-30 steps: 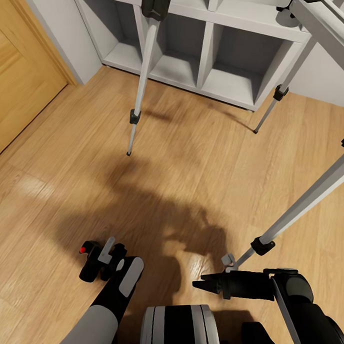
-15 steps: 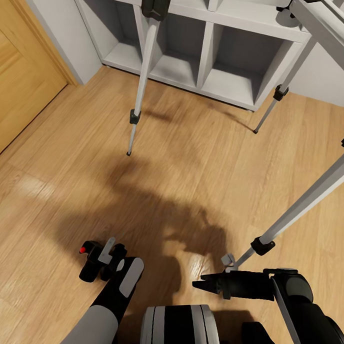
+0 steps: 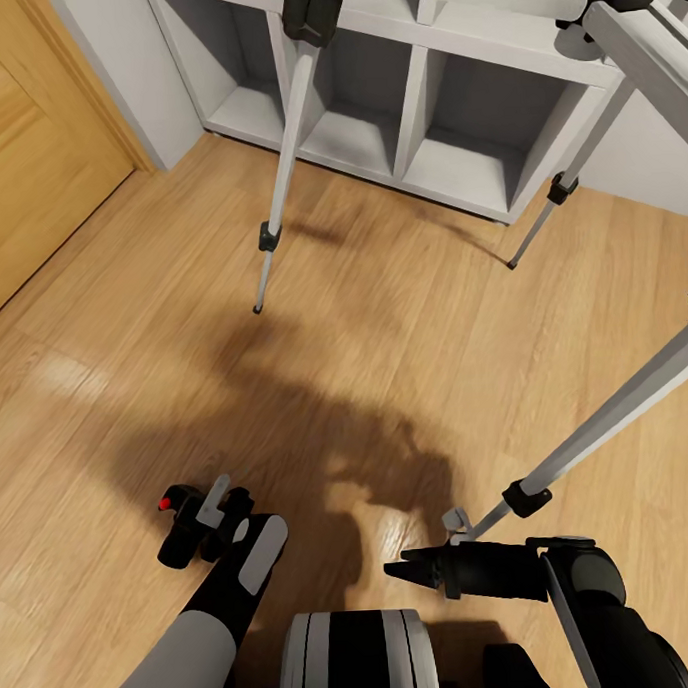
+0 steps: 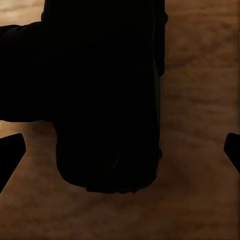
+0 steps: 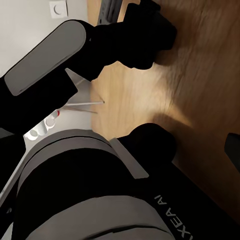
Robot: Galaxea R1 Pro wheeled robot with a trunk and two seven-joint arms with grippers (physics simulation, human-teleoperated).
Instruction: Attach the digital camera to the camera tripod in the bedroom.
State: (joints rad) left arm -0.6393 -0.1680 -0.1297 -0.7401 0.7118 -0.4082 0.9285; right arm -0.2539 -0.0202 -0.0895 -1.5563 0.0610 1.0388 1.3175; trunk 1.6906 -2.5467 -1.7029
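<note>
In the head view, the camera tripod (image 3: 293,136) stands on the light wood floor (image 3: 383,322) in front of the white cube shelf (image 3: 423,100), one silver leg planted well out from the shelf, another close to the shelf's right end, and a third slanting down to end just beside the right gripper (image 3: 399,567). The right gripper's jaws are wide open with nothing between them. On the far side of the robot's trunk (image 3: 353,654) from it, the left gripper (image 3: 192,526) holds the digital camera (image 3: 180,521), a small black box with a red button on top, low over the floor and well apart from the shelf; a wooden door (image 3: 25,148) stands beyond. In the left wrist view, the digital camera (image 4: 107,95) is a dark mass between the fingertips (image 4: 10,152), above the floor. In the right wrist view, the left arm (image 5: 55,65) reaches over the floor beside the trunk (image 5: 85,190).
</note>
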